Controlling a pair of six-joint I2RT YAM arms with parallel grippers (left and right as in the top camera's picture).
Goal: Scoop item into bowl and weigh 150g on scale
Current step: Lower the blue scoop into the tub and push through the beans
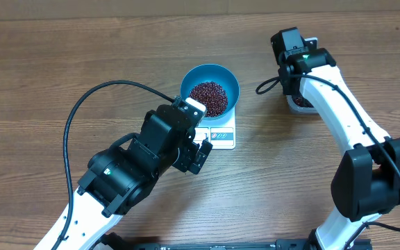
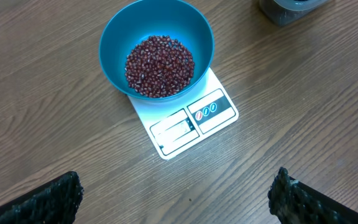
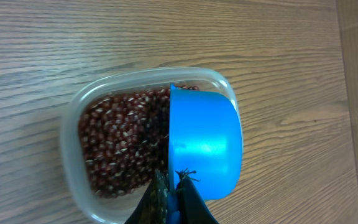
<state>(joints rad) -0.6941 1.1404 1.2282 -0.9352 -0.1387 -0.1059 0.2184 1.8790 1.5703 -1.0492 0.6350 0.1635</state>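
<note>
The left fingers (image 2: 42, 202) hang spread wide above the tabletop (image 2: 328, 112). Ahead, red-brown beans (image 2: 159, 65) lie heaped in the blue bowl (image 2: 114, 43) on the white scale (image 2: 191, 121). Far right, the right fingers (image 3: 194, 208) pinch a blue scoop (image 3: 204, 143) over a clear bean tub (image 3: 67, 143).

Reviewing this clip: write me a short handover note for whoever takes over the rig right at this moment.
The left hand is open and empty, hovering short of the scale.
The right hand is shut on the handle of the blue scoop, held at the clear tub of beans.
The bowl sits on the scale with a heap of beans in it.
Done: some beans are in the bowl.
Left: the display is unreadable here, so check it, then top up to the target weight.
</note>
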